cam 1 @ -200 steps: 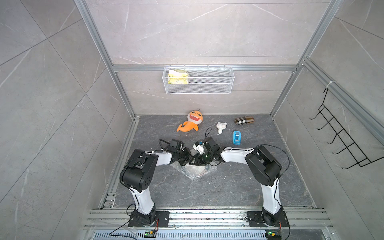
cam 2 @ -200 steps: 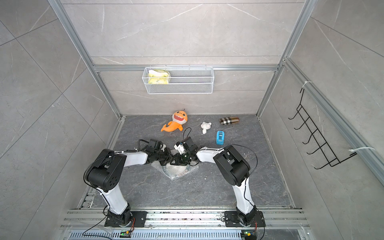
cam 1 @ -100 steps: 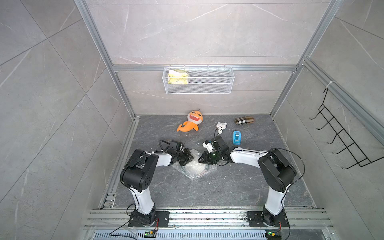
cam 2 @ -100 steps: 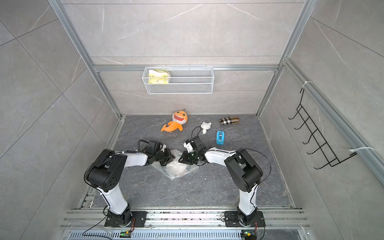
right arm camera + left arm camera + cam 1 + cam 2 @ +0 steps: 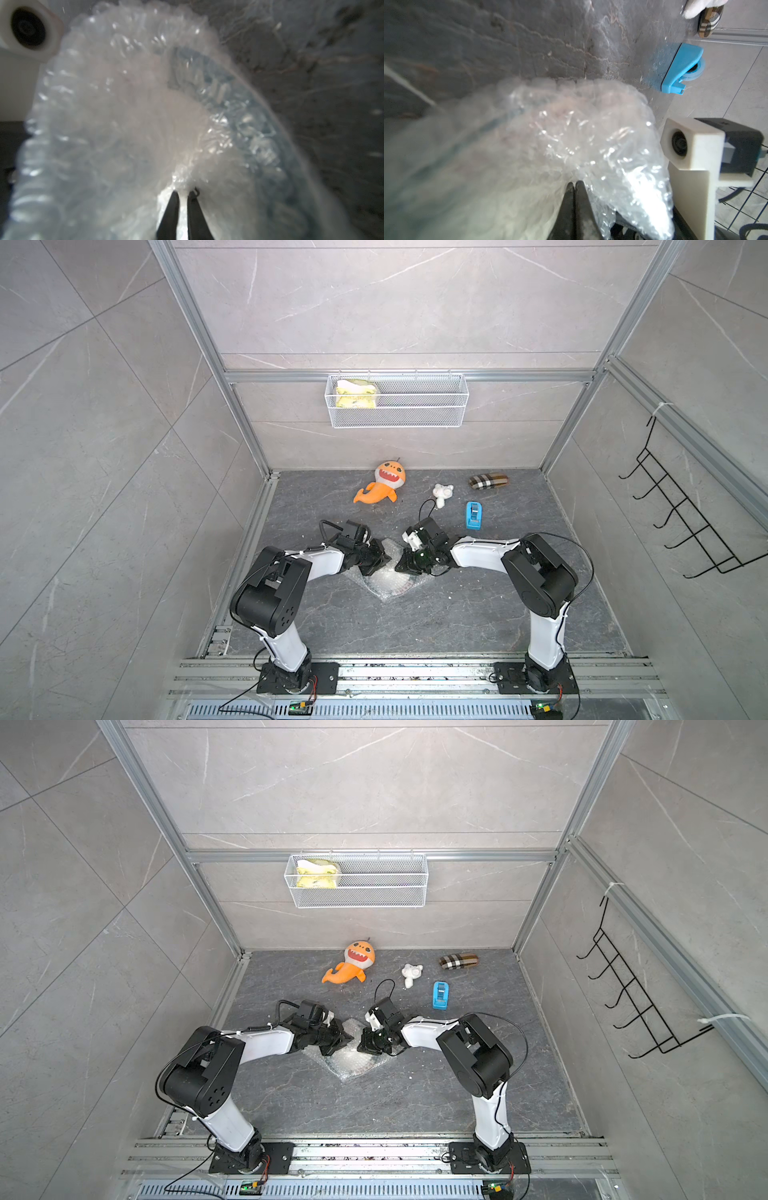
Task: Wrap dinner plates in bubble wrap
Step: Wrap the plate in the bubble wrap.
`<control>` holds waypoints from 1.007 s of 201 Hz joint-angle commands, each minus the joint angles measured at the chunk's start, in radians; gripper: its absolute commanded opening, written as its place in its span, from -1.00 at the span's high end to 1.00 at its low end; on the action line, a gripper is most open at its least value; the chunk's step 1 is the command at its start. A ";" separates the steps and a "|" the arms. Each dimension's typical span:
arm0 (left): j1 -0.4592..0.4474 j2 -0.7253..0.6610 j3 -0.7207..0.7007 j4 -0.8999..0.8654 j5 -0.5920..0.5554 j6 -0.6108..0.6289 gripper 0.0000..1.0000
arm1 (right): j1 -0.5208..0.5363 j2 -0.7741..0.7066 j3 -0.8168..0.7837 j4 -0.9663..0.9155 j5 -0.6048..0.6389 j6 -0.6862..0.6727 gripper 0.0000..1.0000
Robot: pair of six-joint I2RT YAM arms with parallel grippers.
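Observation:
The bubble wrap (image 5: 390,585) (image 5: 353,1063) lies bunched on the dark table between both arms. In the right wrist view the dinner plate's dark lettered rim band (image 5: 245,116) shows blurred through the film; the top views hide it. My left gripper (image 5: 384,562) (image 5: 574,184) sits at the wrap's left edge, its fingers pressed together where the film (image 5: 560,135) puckers. My right gripper (image 5: 401,566) (image 5: 182,194) is at the right edge. It stands nearly closed, with a strip of film (image 5: 104,124) pinched between the fingers.
Behind the arms lie an orange shark plush (image 5: 382,487), a small white toy (image 5: 442,493), a blue tape dispenser (image 5: 473,515) and a plaid case (image 5: 488,482). A wire basket (image 5: 397,400) hangs on the back wall. A black hook rack (image 5: 681,514) is on the right wall.
My right gripper has moved rightward from over the wrap's middle to its right edge and closed its jaws on the film. The left arm has shifted a little.

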 commanded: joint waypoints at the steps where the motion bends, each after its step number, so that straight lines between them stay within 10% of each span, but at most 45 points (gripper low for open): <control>1: -0.021 -0.041 0.000 -0.063 0.012 0.016 1.00 | 0.006 0.034 0.011 -0.054 0.049 -0.002 0.74; 130: -0.067 0.026 -0.098 -0.084 -0.059 0.073 1.00 | 0.005 -0.200 0.134 -0.311 0.064 -0.165 0.63; 202: -0.068 0.015 -0.109 -0.085 -0.063 0.075 1.00 | 0.010 -0.022 0.204 -0.122 0.061 -0.052 0.68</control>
